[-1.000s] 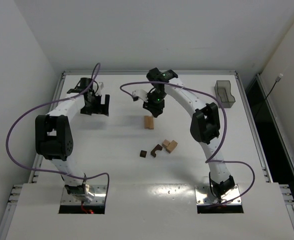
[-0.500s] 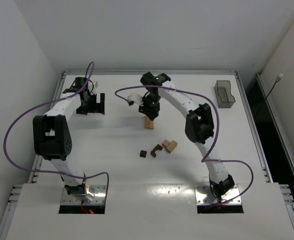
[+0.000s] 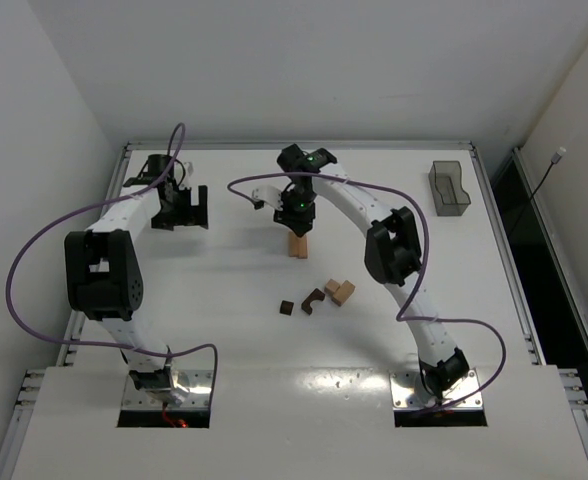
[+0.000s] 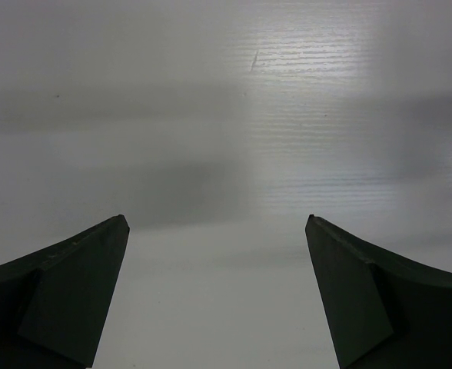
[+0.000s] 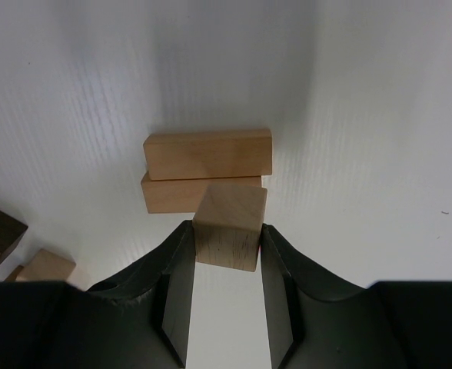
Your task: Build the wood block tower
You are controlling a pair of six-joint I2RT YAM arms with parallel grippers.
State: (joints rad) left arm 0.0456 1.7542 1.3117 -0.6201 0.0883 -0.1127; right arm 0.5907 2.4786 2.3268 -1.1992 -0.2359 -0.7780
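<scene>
In the right wrist view my right gripper [image 5: 226, 231] is shut on a light tan cube [image 5: 228, 217]. Just beyond the cube, two long tan blocks [image 5: 207, 154] lie together on the white table, the start of the wood block tower. From above, the right gripper [image 3: 298, 224] hangs almost over those blocks [image 3: 297, 246]. My left gripper [image 3: 179, 209] is far off to the left, open, and in its wrist view the gripper [image 4: 216, 223] has only bare table between its fingers.
Loose pieces lie nearer the arm bases: a small dark cube [image 3: 286, 307], a dark brown arch [image 3: 313, 299] and tan blocks [image 3: 340, 291]. A smoky-grey see-through tray [image 3: 450, 188] stands at the back right. The right arm's purple cable loops over the table's middle.
The right gripper has carried the tan cube a little to the left, closer over the two long blocks. The left gripper has drifted slightly left, still open.
</scene>
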